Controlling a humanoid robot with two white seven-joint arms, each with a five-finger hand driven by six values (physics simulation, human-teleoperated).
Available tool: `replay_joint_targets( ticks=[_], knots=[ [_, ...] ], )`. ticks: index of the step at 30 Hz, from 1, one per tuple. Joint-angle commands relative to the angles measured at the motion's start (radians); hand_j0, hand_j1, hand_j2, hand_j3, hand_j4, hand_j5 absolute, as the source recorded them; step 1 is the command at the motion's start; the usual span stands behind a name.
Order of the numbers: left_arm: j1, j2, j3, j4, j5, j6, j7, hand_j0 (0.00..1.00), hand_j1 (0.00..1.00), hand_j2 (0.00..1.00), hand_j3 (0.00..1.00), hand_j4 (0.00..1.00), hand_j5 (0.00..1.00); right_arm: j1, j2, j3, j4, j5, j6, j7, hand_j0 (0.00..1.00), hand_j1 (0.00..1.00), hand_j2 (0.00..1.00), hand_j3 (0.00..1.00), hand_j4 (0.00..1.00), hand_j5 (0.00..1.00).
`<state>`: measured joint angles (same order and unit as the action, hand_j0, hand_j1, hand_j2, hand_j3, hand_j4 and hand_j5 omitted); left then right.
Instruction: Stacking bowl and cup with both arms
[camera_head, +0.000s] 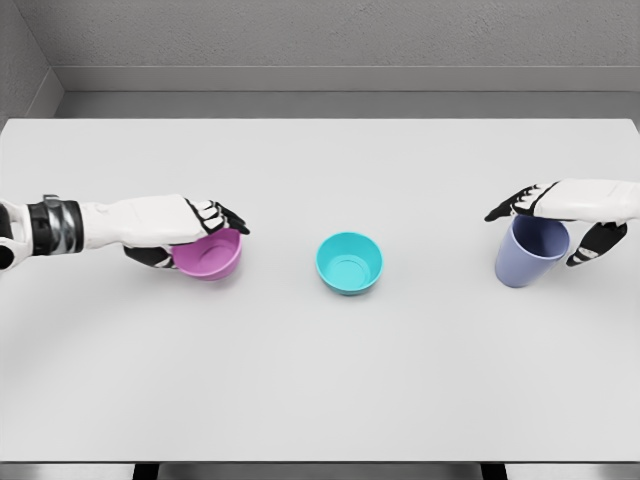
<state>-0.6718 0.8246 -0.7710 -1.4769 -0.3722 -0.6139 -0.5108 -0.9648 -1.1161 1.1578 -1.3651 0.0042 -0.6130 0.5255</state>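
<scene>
The teal bowl (349, 262) is seen upright at mid-table, untouched. To its left, the pink bowl (208, 254) is gripped at the rim by the left hand (190, 225) and tilted. Well to the right, the lavender cup (530, 251), upright, is held by the right hand (565, 215). A slip could be caused by such shallow rim grips.

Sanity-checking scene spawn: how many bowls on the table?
2. The pink bowl is at the left, gripped by the left hand; the teal bowl sits free at center. Nothing appears hidden.
</scene>
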Motion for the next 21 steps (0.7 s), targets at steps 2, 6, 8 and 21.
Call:
replay_joint_targets(
  ticks=[2,6,8,21],
  knots=[
    [-0.002,-0.016,-0.001,-0.006,0.007,0.003,0.001,0.51,0.51,0.51,0.51,0.51,0.51,0.0,-0.001,-0.001,0.0,-0.006,0.002,-0.001,1.0,1.0,1.0,1.0,1.0,1.0],
    [-0.006,-0.039,-0.002,-0.008,0.006,0.003,0.0,0.51,0.51,0.51,0.51,0.51,0.51,0.0,-0.001,-0.001,0.0,-0.006,0.002,-0.001,1.0,1.0,1.0,1.0,1.0,1.0],
    [-0.02,-0.048,-0.004,-0.008,0.006,0.003,0.0,0.51,0.51,0.51,0.51,0.51,0.51,0.0,-0.001,-0.001,0.0,-0.006,0.002,-0.001,1.0,1.0,1.0,1.0,1.0,1.0],
    [-0.052,-0.142,-0.011,-0.005,-0.004,0.003,0.0,0.51,0.51,0.51,0.51,0.51,0.51,0.0,0.001,0.0,0.0,-0.006,0.002,0.001,1.0,1.0,1.0,1.0,1.0,1.0]
  ],
)
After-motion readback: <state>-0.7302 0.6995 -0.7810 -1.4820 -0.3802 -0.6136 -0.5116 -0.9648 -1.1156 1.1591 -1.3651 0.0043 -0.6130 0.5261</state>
